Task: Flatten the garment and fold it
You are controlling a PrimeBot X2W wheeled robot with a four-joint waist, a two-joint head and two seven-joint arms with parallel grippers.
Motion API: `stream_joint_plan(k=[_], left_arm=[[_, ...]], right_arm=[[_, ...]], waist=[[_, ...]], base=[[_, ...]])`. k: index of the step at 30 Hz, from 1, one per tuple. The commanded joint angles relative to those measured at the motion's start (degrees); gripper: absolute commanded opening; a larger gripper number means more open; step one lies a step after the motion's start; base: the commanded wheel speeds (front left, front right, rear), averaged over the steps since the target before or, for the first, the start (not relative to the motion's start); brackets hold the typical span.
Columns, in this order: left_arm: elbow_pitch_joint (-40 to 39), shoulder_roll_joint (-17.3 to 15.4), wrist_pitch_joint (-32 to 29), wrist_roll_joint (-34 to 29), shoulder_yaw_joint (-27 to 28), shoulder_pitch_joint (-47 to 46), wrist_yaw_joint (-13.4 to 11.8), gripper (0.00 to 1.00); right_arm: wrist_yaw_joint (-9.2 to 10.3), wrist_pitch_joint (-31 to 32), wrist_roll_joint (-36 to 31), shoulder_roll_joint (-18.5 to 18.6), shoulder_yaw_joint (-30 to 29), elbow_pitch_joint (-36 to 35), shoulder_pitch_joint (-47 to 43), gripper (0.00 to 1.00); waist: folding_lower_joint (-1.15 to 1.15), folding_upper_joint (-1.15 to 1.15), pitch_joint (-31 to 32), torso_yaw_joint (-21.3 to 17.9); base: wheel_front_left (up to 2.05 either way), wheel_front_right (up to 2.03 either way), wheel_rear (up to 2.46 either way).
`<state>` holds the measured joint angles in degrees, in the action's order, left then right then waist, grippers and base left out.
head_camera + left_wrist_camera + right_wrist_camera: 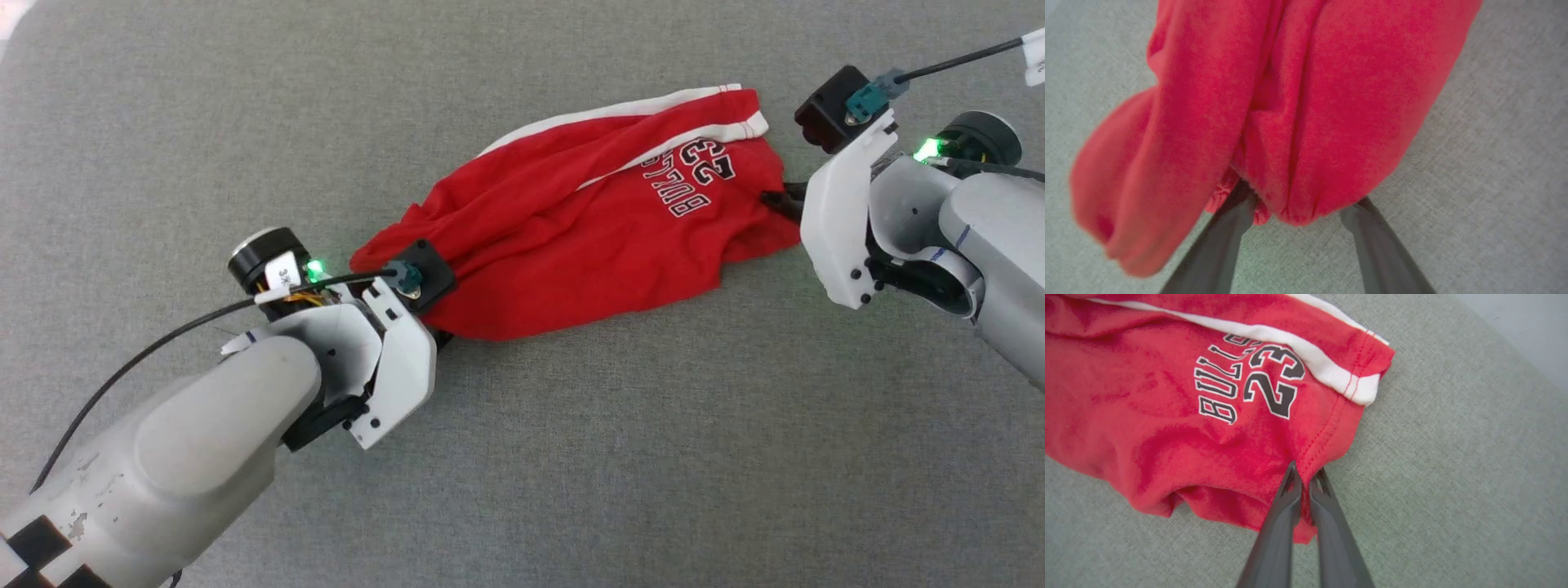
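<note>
The garment (571, 229), bright-red shorts with white stripes and a dark "23" print, lies rumpled and slantwise across the grey cloth surface (571, 457). My left gripper (442, 333) sits at its lower-left, gathered waistband end. In the left wrist view the garment (1290, 102) bulges over my left gripper (1300, 206), whose two fingers stand wide apart with the bunched waistband edge between them. My right gripper (780, 200) is at the garment's right edge. Seen from the right wrist, the gripper (1304, 475) is shut on the red hem of the garment (1167, 428), just below the print.
The grey surface stretches on all sides of the shorts. Its edge runs across the upper right of the right wrist view, with pale floor (1535, 326) beyond. A black cable (122, 367) trails from my left wrist.
</note>
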<state>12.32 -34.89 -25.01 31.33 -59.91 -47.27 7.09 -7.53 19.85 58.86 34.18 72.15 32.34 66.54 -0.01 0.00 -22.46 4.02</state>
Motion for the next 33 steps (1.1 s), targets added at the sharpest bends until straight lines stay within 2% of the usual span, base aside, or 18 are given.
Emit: stream_joint_plan(k=[1, 6, 9, 14, 20, 25, 28, 33], left_arm=[[2.23, 0.26, -0.83, 1.09, -3.04, 1.92, 0.39, 0.0], [2.64, 0.19, 5.07, 1.38, -2.47, 1.35, -0.09, 0.0], [1.36, 0.12, 11.1, 0.83, -0.52, 2.47, -2.59, 0.0], [-2.78, -1.76, 17.05, 0.61, 1.14, 6.71, -6.74, 0.0], [-8.26, -4.37, 18.49, 1.04, 0.87, 13.33, -11.38, 0.0], [-10.26, -3.92, 18.39, 2.29, -1.53, 19.08, -12.81, 0.0], [-9.4, -3.35, 18.51, 2.29, -2.91, 21.43, -13.49, 0.0], [-6.57, -2.9, 18.8, 2.53, -4.76, 24.43, -13.75, 0.0]], right_arm=[[0.04, -0.91, 0.6, 0.1, 0.15, 0.02, 0.52, 0.0], [0.04, -4.49, 1.25, 0.53, 0.36, 0.2, -0.07, 0.0], [0.04, -8.02, 1.99, 1.89, 0.36, -0.74, -1.31, 0.0], [0.04, -13.36, 1.87, 7.21, 0.58, -5.65, -5.43, 0.0], [0.04, -17.77, 2.46, 14.22, 0.17, -14.1, -13.33, 0.0], [0.04, -18.96, 2.98, 18.2, -0.56, -19.12, -23.4, 0.0], [0.04, -20.02, 2.89, 18.81, -1.87, -19.71, -30.23, 0.0], [0.04, -21.16, 2.52, 17.53, -5.59, -18.63, -39.23, 0.0]], waist=[[0.01, 0.0, 0.08, 0.11], [0.01, 0.0, 1.39, 0.75], [0.01, 0.0, 3.08, 1.11], [0.01, 0.0, 6.79, 0.97], [0.01, 0.0, 10.84, -0.74], [0.01, 0.0, 12.63, -1.7], [0.01, 0.0, 13.03, -1.99], [0.01, 0.0, 13.26, -2.19]], base=[[0.0, 0.0, 0.0], [0.0, 0.0, 0.0], [0.0, 0.0, 0.0], [0.0, 0.0, 0.0], [0.0, 0.0, 0.0], [0.0, 0.0, 0.0], [0.0, 0.0, 0.0], [0.0, 0.0, 0.0]])
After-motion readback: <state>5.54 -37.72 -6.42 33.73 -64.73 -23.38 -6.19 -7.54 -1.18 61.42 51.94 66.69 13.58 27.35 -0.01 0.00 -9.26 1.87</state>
